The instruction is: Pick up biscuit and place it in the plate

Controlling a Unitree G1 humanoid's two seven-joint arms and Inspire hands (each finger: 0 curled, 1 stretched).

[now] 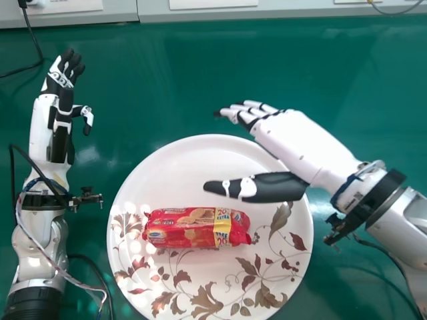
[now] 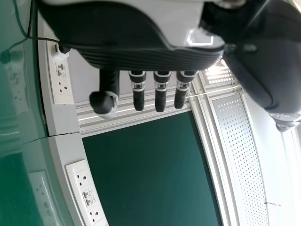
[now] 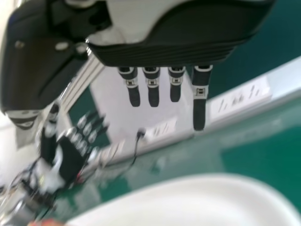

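Observation:
In the head view a red biscuit packet [image 1: 197,227] lies flat on the white plate [image 1: 207,148] with its leaf pattern. My right hand [image 1: 287,137] hangs over the plate's far right part, its fingers straight and its thumb pointing left above the packet, apart from it. In the right wrist view the right hand [image 3: 176,84] holds nothing, and part of the plate [image 3: 202,197] shows. My left hand [image 1: 65,93] rests left of the plate with its fingers extended; it is also in the left wrist view [image 2: 161,89].
The green table [image 1: 153,80] surrounds the plate. Along its far edge runs a grey panel with sockets [image 1: 213,3]. Black cables [image 1: 30,67] lie at the left, by the left arm.

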